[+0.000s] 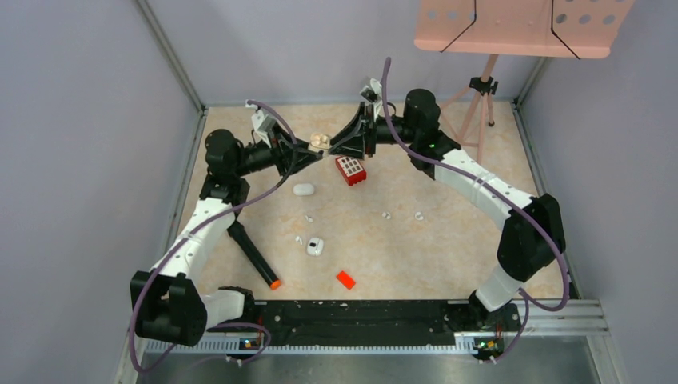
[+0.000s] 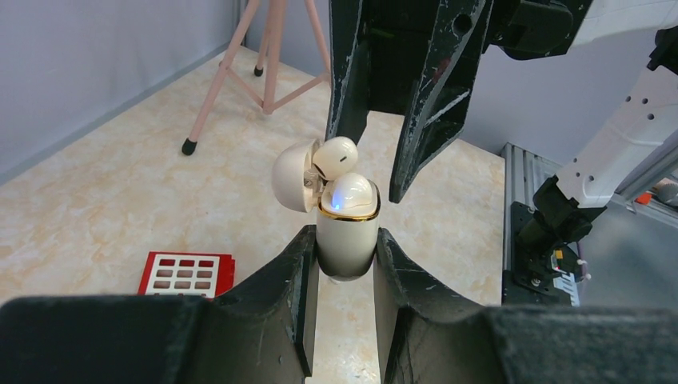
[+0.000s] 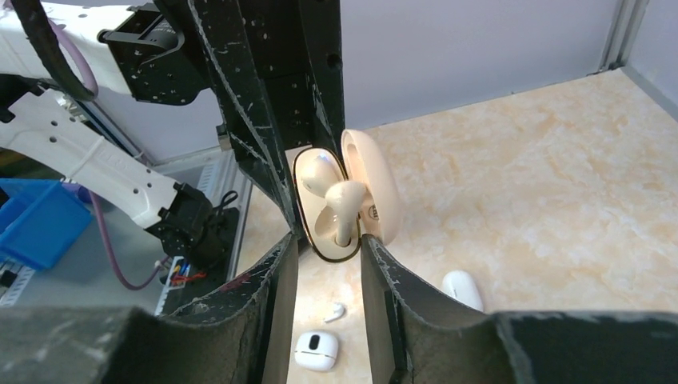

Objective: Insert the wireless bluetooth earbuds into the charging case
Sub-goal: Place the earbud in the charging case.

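Open charging case (image 2: 346, 240) is gripped upright by the left fingers (image 2: 296, 272) at frame centre; one earbud (image 2: 350, 196) is seated, a second earbud (image 2: 336, 156) lies half-in beneath the parted right fingers (image 2: 424, 96); loose earbuds (image 1: 386, 215) lie uncollected on the counter (image 1: 448, 240).

Charging case (image 2: 346, 236): cream, gold rim band, blue glow inside.
Earbud (image 2: 336, 156): glossy cream.
Block (image 1: 350, 170), centre: red, white grid.
Chip (image 1: 345, 279), lower centre: orange-red.
Table (image 1: 456, 240): beige, marbled.
Stand (image 1: 520, 28), upper right: pink.
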Controlling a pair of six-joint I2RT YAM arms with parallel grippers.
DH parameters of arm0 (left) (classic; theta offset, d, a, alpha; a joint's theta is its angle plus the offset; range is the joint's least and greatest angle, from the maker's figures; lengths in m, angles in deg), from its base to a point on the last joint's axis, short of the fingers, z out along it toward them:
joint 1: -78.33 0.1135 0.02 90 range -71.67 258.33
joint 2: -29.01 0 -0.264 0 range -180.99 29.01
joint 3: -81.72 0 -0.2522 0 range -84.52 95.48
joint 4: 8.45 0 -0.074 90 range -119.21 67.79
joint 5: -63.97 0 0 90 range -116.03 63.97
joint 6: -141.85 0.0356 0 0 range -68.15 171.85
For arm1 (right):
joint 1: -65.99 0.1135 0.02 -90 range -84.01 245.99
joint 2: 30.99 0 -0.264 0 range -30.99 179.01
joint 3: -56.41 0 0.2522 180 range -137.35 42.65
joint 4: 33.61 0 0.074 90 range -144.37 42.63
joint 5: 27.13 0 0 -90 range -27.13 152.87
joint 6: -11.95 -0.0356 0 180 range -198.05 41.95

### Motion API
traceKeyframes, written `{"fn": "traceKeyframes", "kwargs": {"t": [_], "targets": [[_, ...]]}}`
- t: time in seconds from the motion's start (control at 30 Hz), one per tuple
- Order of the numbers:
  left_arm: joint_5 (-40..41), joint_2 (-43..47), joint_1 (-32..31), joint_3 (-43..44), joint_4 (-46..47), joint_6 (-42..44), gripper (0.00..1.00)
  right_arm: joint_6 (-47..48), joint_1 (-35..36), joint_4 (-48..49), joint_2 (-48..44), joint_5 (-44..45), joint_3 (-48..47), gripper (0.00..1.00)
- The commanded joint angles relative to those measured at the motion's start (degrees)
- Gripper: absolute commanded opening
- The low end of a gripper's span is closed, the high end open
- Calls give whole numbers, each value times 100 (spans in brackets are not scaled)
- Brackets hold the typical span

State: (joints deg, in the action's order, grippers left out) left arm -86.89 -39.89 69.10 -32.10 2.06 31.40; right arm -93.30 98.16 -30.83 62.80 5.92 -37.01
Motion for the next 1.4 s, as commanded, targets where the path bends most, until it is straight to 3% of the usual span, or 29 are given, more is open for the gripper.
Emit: {"fn": "traceKeyframes", "kwargs": {"t": [0.0, 0.2, 0.4, 0.53, 0.67, 0.83, 1.03, 1.2, 1.37], "targets": [[-2, 132, 1, 39, 561, 14, 0, 155, -16, -181, -242, -145, -109, 36], [-12, 136, 1, 41, 587, 7, 0, 161, -17, -154, -222, -162, -161, 39], [-61, 186, 5, 8, 702, 10, 0, 575, -161, -832, -358, -157, -398, 40], [-67, 241, -10, -20, 1208, -196, 0, 1164, -304, -2048, -453, -223, -915, 42], [418, 148, -61, -317, 2325, -662, 0, 2763, -385, -4392, -515, -9, -1595, 43], [821, 128, -255, -336, 3322, -1278, 0, 3440, -503, -5676, -460, 550, -2147, 44], [1169, -513, -749, 338, 4010, -1390, 0, 3592, -728, -5993, -314, 1006, -2435, 44], [1238, -215, -791, 635, 3846, -1543, 0, 3581, -767, -5995, -310, 1134, -2652, 45], [1316, -628, -954, 1079, 3975, -1221, 0, 3362, -769, -5729, -388, 1296, -2320, 45]]}}
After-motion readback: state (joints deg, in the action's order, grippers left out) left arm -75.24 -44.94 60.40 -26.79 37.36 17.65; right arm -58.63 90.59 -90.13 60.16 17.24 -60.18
